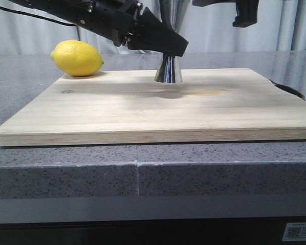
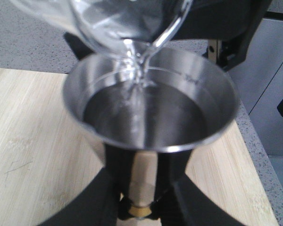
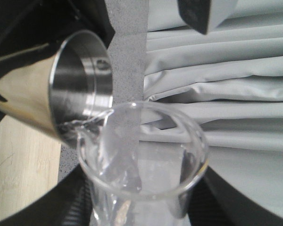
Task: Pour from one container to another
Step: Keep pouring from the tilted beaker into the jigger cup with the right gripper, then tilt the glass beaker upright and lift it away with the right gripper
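A yellow lemon [image 1: 77,57] lies at the far left corner of the pale wooden cutting board [image 1: 158,109] on the grey speckled table [image 1: 66,168], and the left gripper [image 2: 137,207] has its black fingers [image 2: 92,200] clamped on the gold-banded waist of the shiny steel hourglass-shaped jigger [image 2: 151,113], held a little above the board. Only the wrist views show the small clear glass beaker [image 3: 144,165], tilted lip-down over the jigger's cup, a thin stream running into the clear liquid there. The right gripper [image 3: 144,216] seems to grip the beaker, though its fingers are mostly hidden.
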Motion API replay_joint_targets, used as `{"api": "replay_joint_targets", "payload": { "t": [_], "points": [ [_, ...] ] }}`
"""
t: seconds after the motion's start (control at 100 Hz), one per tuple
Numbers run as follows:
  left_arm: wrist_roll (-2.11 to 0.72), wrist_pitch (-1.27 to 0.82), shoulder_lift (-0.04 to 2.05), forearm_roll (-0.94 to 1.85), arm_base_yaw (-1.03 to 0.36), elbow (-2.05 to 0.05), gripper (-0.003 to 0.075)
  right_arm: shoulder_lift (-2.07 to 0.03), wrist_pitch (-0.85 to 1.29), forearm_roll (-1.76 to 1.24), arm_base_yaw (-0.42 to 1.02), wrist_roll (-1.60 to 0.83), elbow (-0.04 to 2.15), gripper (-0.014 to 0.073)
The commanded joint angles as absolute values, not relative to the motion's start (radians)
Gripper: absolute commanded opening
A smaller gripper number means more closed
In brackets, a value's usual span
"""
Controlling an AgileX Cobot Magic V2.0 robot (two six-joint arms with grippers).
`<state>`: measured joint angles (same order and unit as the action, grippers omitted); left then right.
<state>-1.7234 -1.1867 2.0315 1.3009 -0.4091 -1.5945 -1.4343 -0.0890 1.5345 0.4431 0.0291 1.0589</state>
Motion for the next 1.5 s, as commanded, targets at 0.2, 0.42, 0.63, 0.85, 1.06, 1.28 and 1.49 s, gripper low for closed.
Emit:
{"api": "replay_joint_targets", "payload": {
  "t": [0.2,0.42,0.63,0.85,1.06,1.28,1.49],
  "points": [
    [-1.714,-1.269,1.981,1.382,-0.420,-1.625,0.0051,-1.390,-0.079,1.541,0.443,0.028,1.100,0.0268],
    [-1.714,-1.269,1.981,1.382,-0.420,-1.625,0.0051,-1.390,-0.077,1.544,0.443,0.028,1.117,0.0268],
    [-1.714,-1.269,1.981,1.382,-0.420,-1.625,0.0051,-1.390,-0.077,1.544,0.443,0.028,1.126,0.0268],
    [-1.714,-1.269,1.981,1.382,-0.420,-1.625,0.0051,-1.390,-0.077,1.544,0.443,0.028,1.126,0.0268],
    [-1.714,-1.269,1.981,1.380,-0.420,-1.625,0.0051,-1.390,-0.077,1.545,0.443,0.028,1.126,0.0268],
    [-1.714,-1.269,1.981,1.380,-0.420,-1.625,0.0051,-1.390,-0.077,1.545,0.443,0.028,1.126,0.0268],
    [-1.714,-1.269,1.981,1.380,-0.420,-1.625,0.0051,-1.390,-0.077,1.546,0.443,0.028,1.126,0.0268]
  ]
}}
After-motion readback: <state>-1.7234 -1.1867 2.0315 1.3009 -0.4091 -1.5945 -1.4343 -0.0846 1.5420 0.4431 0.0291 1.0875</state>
